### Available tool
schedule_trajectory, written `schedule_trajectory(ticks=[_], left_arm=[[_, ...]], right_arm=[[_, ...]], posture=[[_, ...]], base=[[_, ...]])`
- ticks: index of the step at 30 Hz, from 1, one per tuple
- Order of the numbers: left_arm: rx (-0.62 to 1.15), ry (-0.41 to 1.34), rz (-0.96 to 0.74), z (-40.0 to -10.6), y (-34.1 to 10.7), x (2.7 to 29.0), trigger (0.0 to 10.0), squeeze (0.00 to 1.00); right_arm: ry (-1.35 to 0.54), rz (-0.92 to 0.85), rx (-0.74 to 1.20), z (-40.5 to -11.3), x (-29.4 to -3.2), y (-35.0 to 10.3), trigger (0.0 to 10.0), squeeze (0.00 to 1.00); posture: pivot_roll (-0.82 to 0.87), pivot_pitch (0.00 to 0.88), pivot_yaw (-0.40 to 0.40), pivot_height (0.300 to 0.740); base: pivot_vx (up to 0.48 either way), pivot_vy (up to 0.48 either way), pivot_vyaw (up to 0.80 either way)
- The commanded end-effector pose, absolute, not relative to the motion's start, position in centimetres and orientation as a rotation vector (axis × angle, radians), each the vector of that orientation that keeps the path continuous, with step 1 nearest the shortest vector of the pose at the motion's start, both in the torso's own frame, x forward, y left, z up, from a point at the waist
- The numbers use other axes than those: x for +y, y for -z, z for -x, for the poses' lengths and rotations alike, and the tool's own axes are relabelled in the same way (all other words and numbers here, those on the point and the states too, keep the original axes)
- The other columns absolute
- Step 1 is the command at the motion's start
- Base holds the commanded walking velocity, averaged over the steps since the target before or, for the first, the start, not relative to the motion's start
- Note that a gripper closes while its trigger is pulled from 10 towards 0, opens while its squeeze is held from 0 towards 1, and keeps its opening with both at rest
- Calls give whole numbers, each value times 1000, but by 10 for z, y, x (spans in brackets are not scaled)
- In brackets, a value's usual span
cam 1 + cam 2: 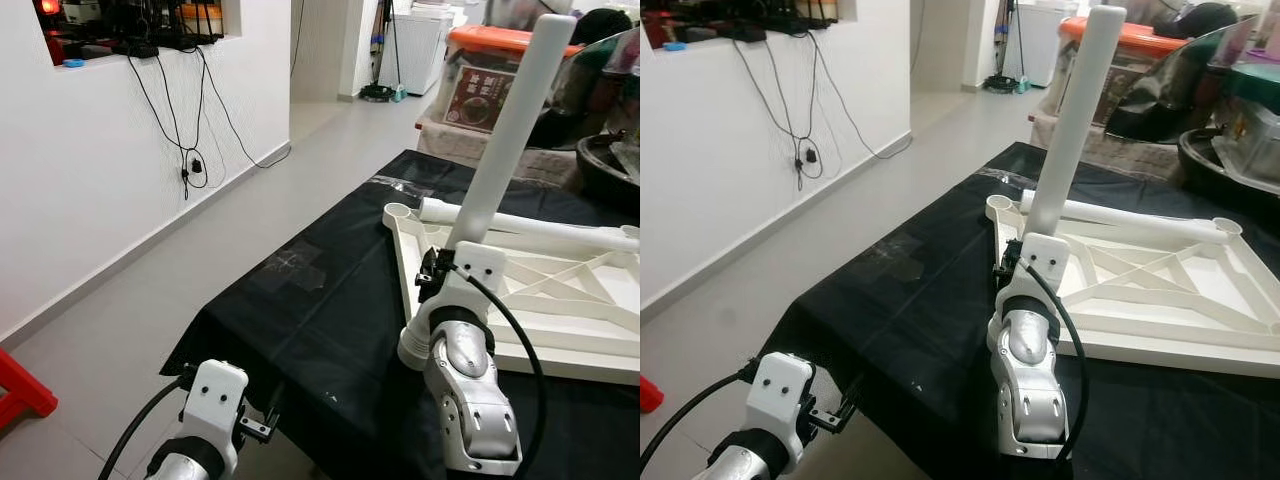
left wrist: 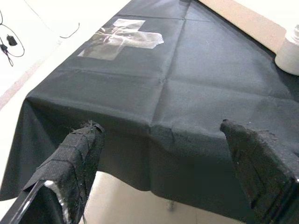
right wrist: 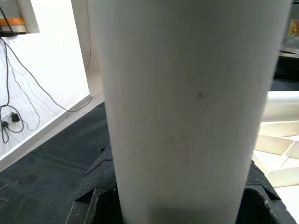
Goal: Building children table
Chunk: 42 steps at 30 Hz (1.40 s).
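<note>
A white children's tabletop (image 1: 560,300) lies upside down on the black-covered table (image 1: 320,330), ribs facing up. One white leg (image 1: 530,228) lies along its far edge. My right gripper (image 1: 440,268) is shut on a second white table leg (image 1: 505,130), holding it nearly upright over the tabletop's near-left corner by the socket (image 1: 399,212). In the right wrist view that leg (image 3: 187,107) stands between the black pads (image 3: 96,179). My left gripper (image 2: 163,154) hangs open and empty, low at the table's near-left edge.
An orange-lidded storage box (image 1: 495,75) and dark items (image 1: 605,165) crowd the area beyond the table on the right. Cables (image 1: 185,150) hang down the white wall on the left. A red object (image 1: 20,385) stands on the grey floor at the far left.
</note>
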<state>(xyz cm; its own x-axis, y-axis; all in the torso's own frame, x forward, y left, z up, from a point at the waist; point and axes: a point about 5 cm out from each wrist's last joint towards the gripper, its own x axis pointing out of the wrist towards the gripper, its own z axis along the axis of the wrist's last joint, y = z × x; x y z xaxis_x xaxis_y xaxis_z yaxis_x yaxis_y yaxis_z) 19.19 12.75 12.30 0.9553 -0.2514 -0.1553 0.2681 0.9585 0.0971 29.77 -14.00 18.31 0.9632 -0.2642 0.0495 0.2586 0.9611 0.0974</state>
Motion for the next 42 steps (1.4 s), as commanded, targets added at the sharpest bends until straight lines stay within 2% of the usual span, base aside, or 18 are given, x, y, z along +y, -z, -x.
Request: schedule_trajectory(ticks=[1,2,3,4,6,7,13,17,18,19,20,21,22,26,28,31,34,42], left_arm=[[150,267,-129,-191,-120,127,10000,0],[151,270,-128,-192,-120,126,10000,0],[151,270,-128,-192,-120,126,10000,0],[153,273,-127,-192,-119,126,10000,0],[154,274,-127,-193,-118,125,10000,0],[155,275,-128,-193,-117,125,10000,0],[154,273,-129,-193,-116,124,10000,0],[153,272,-129,-193,-116,124,10000,0],[153,271,-129,-193,-115,124,10000,0],[153,271,-129,-193,-115,124,10000,0],[153,271,-130,-193,-115,124,10000,0],[153,271,-130,-193,-115,124,10000,0],[153,272,-132,-193,-114,124,10000,0],[153,272,-132,-193,-114,124,10000,0],[155,272,-134,-192,-114,124,10000,0],[155,272,-134,-192,-114,124,10000,0],[158,274,-134,-190,-113,123,10000,0],[153,293,-122,-189,-115,121,10000,0]], right_arm=[[251,-150,68,-296,-133,-159,10000,0],[195,-137,24,-296,-131,-162,10000,404],[195,-137,24,-296,-131,-162,10000,404],[157,-127,-3,-296,-131,-163,10000,1000],[127,-135,-14,-300,-136,-162,10000,1000],[66,-161,-28,-311,-147,-163,10000,0],[-121,-235,-48,-329,-158,-172,10000,0],[-167,-238,-57,-332,-160,-176,10000,0],[-283,-220,-67,-336,-161,-181,10000,0],[-283,-220,-67,-336,-161,-181,10000,0],[-458,-186,-61,-341,-162,-187,10000,0],[-458,-186,-61,-341,-162,-187,10000,0],[-606,-157,-37,-344,-163,-191,10000,0],[-606,-157,-37,-344,-163,-191,10000,0],[-859,-137,19,-349,-162,-196,10000,0],[-859,-137,19,-349,-162,-196,10000,0],[-1176,-139,61,-352,-145,-201,10000,0],[-1315,-111,55,-358,-124,-206,10000,0]], posture=[[208,27,-59,740],[202,23,-59,740],[202,23,-59,740],[203,22,-59,740],[206,14,-63,740],[206,6,-68,740],[209,0,-71,740],[209,0,-71,740],[210,0,-71,740],[210,0,-71,740],[219,0,-78,740],[219,0,-78,740],[219,0,-78,740],[219,0,-78,740],[230,0,-80,740],[230,0,-80,740],[252,0,-88,740],[274,0,-99,740]], base=[[0,0,0],[0,0,0],[0,0,0],[0,0,0],[0,0,0],[0,0,0],[0,0,0],[0,0,0],[0,0,0],[0,0,0],[0,0,0],[0,0,0],[0,0,0],[0,0,0],[0,0,0],[0,0,0],[0,0,0],[0,0,0]])
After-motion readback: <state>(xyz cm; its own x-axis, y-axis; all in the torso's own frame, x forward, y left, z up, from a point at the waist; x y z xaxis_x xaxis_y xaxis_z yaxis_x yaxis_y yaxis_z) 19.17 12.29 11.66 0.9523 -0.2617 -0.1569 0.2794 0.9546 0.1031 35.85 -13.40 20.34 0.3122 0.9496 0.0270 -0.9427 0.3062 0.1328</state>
